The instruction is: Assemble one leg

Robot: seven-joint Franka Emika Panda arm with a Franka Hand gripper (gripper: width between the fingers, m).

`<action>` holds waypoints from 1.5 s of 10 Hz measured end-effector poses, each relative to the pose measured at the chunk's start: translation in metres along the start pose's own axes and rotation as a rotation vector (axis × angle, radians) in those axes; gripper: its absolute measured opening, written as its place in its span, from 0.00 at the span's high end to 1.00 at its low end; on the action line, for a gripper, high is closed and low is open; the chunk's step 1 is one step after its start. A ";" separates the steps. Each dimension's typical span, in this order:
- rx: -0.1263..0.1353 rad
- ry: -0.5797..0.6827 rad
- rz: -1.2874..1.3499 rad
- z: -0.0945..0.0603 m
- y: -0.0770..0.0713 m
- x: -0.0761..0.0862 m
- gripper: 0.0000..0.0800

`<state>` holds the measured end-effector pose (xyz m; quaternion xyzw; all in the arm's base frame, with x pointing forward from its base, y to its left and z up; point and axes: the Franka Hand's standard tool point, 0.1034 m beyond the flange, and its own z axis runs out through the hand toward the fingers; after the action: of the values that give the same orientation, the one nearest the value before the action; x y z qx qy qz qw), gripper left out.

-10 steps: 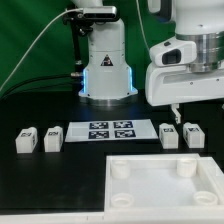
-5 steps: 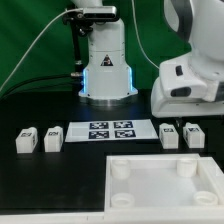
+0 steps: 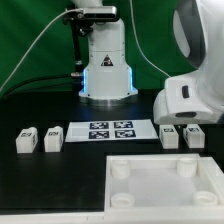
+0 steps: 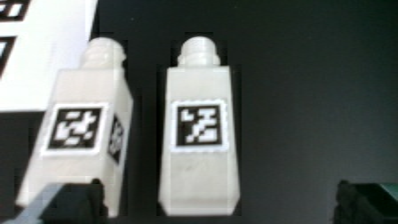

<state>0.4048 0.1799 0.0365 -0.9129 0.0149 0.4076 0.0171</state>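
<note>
1. The white tabletop panel (image 3: pixel 155 186), with round corner sockets, fills the exterior view's lower right, ready to take legs.
2. My arm (image 3: pixel 195 95) hangs at mid right, above two legs.
3. The leg (image 3: pixel 194 136) I want lies flat at the exterior view's far right, past the marker board (image 3: pixel 110 130).
4. The gripper (image 4: pixel 217 200) is spread wide and empty, lined up, I judge, to straddle that leg.

leg (image 4: pixel 201 175): white, black-and-white square marker | table (image 3: pixel 50 185): black | marker board (image 3: pixel 110 130): white, black tags

Robotics lab bench. Plain green backdrop (image 3: pixel 25 50) behind a black table (image 3: pixel 60 175). White arm base (image 3: pixel 107 65) stands at the back with a blue ring lit and cables (image 3: pixel 47 35) trailing. The marker board (image 3: pixel 110 129) lies flat, and the small white legs (image 3: pixel 26 140) carry fiducial tags.
</note>
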 end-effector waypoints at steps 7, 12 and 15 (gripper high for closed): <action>-0.007 0.008 0.000 0.026 -0.002 0.005 0.19; -0.007 0.008 0.000 0.026 -0.002 0.005 0.64; -0.007 0.008 0.000 0.026 -0.002 0.005 0.64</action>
<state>0.3892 0.1829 0.0156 -0.9145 0.0136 0.4040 0.0138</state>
